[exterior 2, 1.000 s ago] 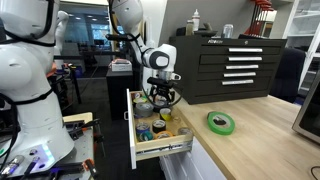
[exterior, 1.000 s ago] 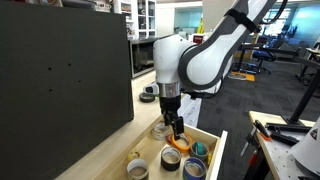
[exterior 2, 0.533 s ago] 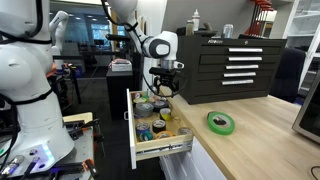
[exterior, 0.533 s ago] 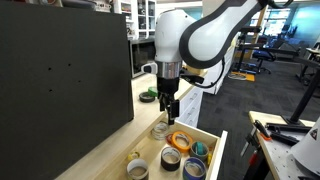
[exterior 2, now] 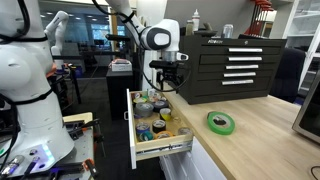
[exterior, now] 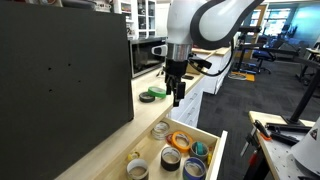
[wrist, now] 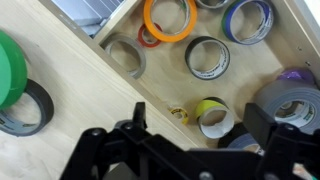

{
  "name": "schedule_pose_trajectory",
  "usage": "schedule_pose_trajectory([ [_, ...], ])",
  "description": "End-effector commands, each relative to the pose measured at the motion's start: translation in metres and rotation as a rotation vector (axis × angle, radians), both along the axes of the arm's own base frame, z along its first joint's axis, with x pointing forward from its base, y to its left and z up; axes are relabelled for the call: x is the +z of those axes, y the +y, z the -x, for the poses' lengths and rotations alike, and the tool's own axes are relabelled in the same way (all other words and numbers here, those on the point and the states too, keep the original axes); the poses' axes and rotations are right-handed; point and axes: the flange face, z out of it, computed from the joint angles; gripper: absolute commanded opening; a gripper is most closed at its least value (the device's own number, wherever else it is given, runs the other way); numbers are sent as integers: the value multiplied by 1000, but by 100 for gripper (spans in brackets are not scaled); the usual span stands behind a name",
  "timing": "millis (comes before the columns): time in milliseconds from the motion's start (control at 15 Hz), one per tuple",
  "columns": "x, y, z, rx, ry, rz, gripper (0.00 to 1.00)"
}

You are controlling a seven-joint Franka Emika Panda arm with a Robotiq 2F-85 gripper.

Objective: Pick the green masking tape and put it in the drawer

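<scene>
Gripper (exterior: 178, 98) is rising high over the edge of the worktop (exterior 2: 262, 132) from which the drawer (exterior 2: 136, 128) is pulled out. In the wrist view its fingers are seen spread wide at the bottom of the picture, and nothing is held between them.

The green tape (exterior 2: 221, 122) is found lying flat on the worktop, a little way in from that edge and well apart from the gripper. In the wrist view it is cut off by the left border (wrist: 10, 62), with a dark ring (wrist: 36, 112) touching it or partly tucked under it; which of the two cannot be told.

The drawer is already open, so that part needs no further work. Several other rolls are seen in it, among them an orange one (wrist: 168, 18) and a blue one (wrist: 248, 18), yet bare floor is left between them.

The gripper is judged to be rising open from the drawer: the tape is not yet grasped and nothing has been delivered. What is left is the whole carry. The gripper has to be brought along the worktop to the green tape, lowered, closed on the ring without the dark one being caught, raised, taken back past the edge, and opened over a free spot in the drawer.
</scene>
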Motion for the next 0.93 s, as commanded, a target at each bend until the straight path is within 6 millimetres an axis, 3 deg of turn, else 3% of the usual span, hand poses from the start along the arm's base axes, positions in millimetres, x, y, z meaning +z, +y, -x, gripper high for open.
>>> schedule_pose_trajectory([
  [0,15,-32,15,-43,-28,26,100],
  [333,14,-71,11,-66,-48,46,100],
  [667,4,-100,-12,-82,-80,58,100],
  [800,-3,-108,-24,-91,-78,63,100],
  [867,3,-97,-10,-107,-66,49,100],
])
